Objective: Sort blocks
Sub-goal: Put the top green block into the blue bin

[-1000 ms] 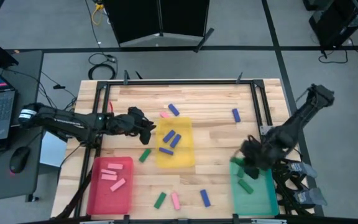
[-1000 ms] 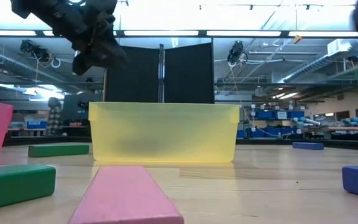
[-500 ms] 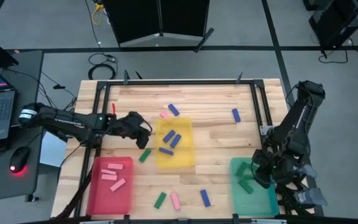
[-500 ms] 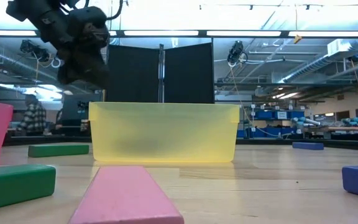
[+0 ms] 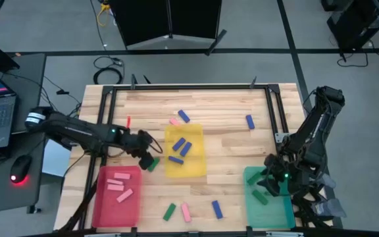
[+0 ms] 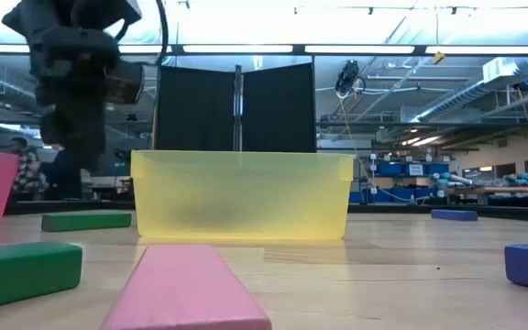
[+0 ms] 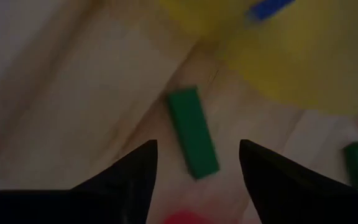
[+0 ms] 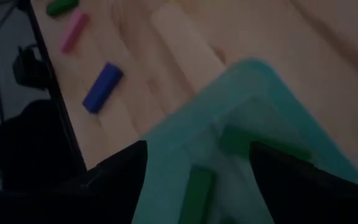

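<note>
- left tool (image 5: 148, 160) now lower and nearer the red tray (image 5: 101, 204) than a second ago, off the pink block (image 5: 174, 121) by the yellow tray (image 5: 199, 168); fingers spread and empty, green block (image 7: 193, 132) lying flat on the counter (image 5: 229, 141) between them in the wrist view, just beside the yellow tray.
- reads as lining up a pick of that green block, not yet touched.
- three blue blocks (image 5: 178, 146) already in the yellow tray, four pink (image 5: 118, 185) in the red one.
- loose blocks (image 5: 185, 212) left near the counter's front edge.
- right tool (image 5: 273, 185) moved over the teal tray (image 5: 283, 214), fingers apart and holding nothing; green blocks (image 8: 197, 193) lying inside, so a drop seems just done.
</note>
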`<state>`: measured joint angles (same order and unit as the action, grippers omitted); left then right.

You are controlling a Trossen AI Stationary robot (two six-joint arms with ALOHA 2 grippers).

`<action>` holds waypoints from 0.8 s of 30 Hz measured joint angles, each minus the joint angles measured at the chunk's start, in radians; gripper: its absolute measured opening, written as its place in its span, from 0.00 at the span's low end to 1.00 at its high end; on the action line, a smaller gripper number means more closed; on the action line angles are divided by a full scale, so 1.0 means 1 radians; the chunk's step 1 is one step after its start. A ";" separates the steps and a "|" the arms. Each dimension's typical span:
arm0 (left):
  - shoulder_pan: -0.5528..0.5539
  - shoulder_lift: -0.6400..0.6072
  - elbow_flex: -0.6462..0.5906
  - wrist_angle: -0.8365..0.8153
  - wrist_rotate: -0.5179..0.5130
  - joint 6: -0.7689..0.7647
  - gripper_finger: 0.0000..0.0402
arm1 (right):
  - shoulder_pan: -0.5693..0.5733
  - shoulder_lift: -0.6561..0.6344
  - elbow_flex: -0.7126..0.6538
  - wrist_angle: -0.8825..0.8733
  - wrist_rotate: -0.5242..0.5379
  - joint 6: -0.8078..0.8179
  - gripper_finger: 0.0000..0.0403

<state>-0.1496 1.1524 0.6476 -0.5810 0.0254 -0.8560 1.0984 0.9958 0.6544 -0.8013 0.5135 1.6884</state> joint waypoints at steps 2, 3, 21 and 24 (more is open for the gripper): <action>-0.019 0.040 0.002 -0.004 0.005 -0.017 0.59 | -0.013 0.000 0.000 0.001 0.020 -0.023 0.72; -0.027 0.062 0.014 -0.006 0.003 -0.020 0.60 | -0.020 0.000 0.000 0.000 0.021 -0.035 0.71; -0.140 0.338 0.160 -0.078 -0.163 -0.065 0.60 | -0.081 0.000 0.000 0.023 0.073 -0.162 0.66; -0.157 0.372 0.161 -0.045 -0.162 -0.065 0.60 | -0.081 0.000 0.000 0.022 0.086 -0.167 0.65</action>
<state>-0.3062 1.5245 0.8082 -0.6256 -0.1365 -0.9215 1.0176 0.9958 0.6544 -0.7792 0.5998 1.5213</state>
